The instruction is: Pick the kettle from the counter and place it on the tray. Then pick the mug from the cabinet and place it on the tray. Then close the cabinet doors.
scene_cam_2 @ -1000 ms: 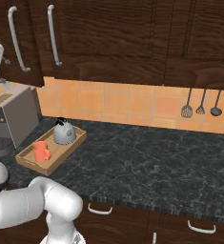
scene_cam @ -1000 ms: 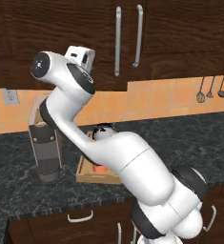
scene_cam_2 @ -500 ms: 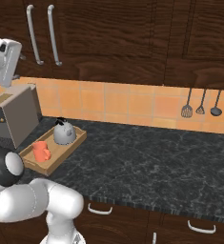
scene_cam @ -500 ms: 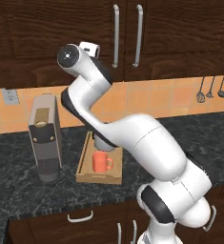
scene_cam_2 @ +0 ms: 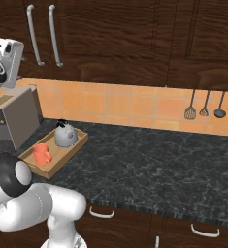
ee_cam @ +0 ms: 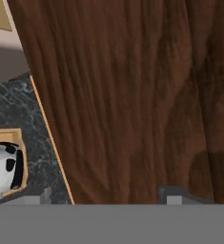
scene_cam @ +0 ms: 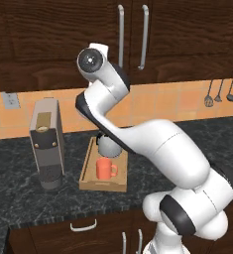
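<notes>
- Right, the kettle [scene_cam_2: 65, 135] sits on the tray [scene_cam_2: 69, 149], at its far end, and it peeks in at the left edge of the hand view too [ee_cam: 3, 171].
- Just in front of it on that same tray stands the orange mug [scene_cam: 105, 168], handle out to the right in the left base view, a little apart from the kettle.
- Tray resting flat on the dark speckled counter [scene_cam_2: 154, 164], right beside the tall grey coffee machine [scene_cam: 46, 143].
- Up above, both cabinet doors [scene_cam: 157, 34] lie flush, the two silver bar handles [scene_cam: 121, 35] side by side at the seam.
- Now the gripper [ee_cam: 104, 198]: up high against the dark wood of the cabinet [ee_cam: 132, 95], which takes up nearly all of the hand view.
- Fingertips [ee_cam: 178, 194] barely poke up at the bottom edge, set wide apart, nothing between them — it's released, holding nothing.
- Whether the tips actually touch the wood, cannot tell.
- Off to the right, utensils [scene_cam_2: 203, 106] hang on the orange tile wall.
</notes>
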